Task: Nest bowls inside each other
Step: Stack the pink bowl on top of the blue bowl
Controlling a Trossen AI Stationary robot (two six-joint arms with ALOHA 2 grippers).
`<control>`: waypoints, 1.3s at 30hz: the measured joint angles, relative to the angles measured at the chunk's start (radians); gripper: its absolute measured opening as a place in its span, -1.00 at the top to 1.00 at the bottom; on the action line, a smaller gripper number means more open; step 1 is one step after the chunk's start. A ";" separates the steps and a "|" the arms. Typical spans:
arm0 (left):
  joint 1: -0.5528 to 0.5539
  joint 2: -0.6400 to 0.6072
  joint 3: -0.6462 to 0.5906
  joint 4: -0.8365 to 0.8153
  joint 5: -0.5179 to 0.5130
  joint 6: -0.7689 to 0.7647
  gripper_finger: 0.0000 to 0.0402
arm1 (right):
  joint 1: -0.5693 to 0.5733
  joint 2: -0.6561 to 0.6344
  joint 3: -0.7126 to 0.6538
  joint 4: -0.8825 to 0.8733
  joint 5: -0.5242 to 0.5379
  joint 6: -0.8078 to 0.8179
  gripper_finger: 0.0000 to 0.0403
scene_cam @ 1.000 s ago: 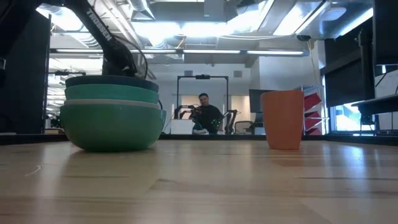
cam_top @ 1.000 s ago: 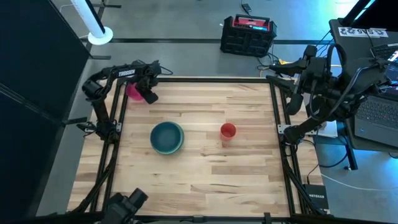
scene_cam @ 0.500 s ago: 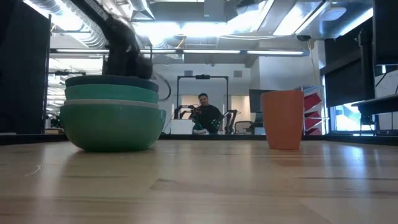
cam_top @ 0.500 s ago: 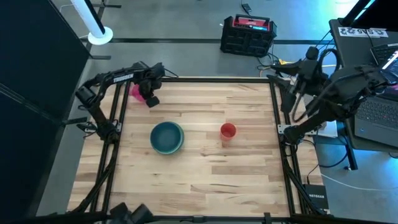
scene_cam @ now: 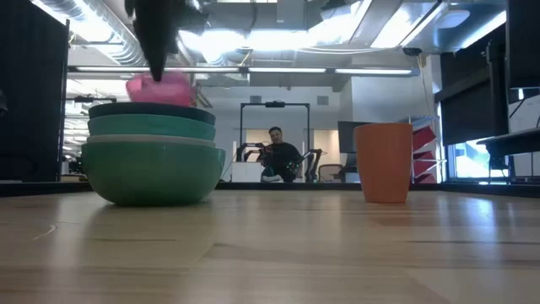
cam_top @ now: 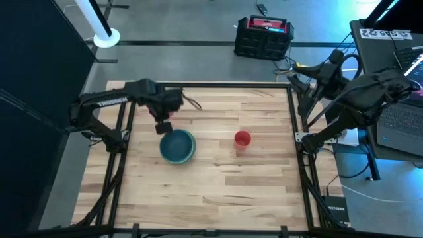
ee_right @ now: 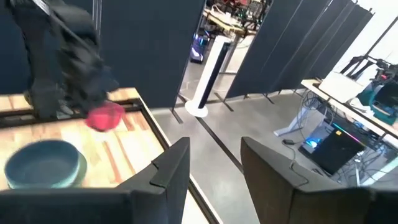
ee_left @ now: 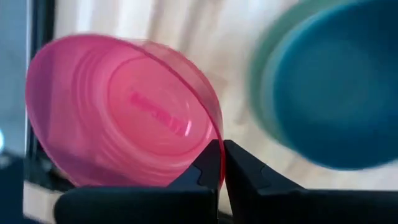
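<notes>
A magenta pink bowl (ee_left: 118,118) hangs from my left gripper (ee_left: 222,144), which is shut on it. In the low view the pink bowl (scene_cam: 160,87) is just above and behind the stack's top rim. The stack of nested bowls (cam_top: 177,146) stands left of the table's middle: teal green bottom (scene_cam: 152,173), pale layer, dark blue on top. From above, my left gripper (cam_top: 164,124) is at the stack's far left rim. My right gripper (ee_right: 214,158) waits open, raised beyond the table's far right corner. My left gripper pinches the pink bowl's rim (ee_left: 214,134) between its two shut fingers, at a single spot on the edge. The fingers come from above, pointing down. The bowl hangs tilted below them, lifted clear of the table and the stack.
A small orange-red cup (cam_top: 242,139) stands upright right of the stack. A black and red case (cam_top: 263,36) sits on the floor beyond the far edge. A person (scene_cam: 278,152) is seated far back in the room.
My left gripper has risen from the table's far left corner with the pink bowl and swung toward the stack, to the right and nearer. The bowl is now lifted clear and hangs tilted by the stack's rim. The stack and cup have stayed put.
</notes>
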 joint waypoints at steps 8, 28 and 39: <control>-0.281 0.046 0.045 0.024 0.018 -0.094 1.00 | 0.000 -0.003 0.000 -0.062 -0.004 0.060 0.35; -0.467 0.280 0.028 0.080 0.088 -0.050 1.00 | 0.000 -0.007 0.000 -0.066 -0.063 0.087 0.35; -0.440 0.280 -0.058 0.123 0.154 -0.051 0.93 | 0.000 -0.007 0.000 -0.066 -0.063 0.084 0.35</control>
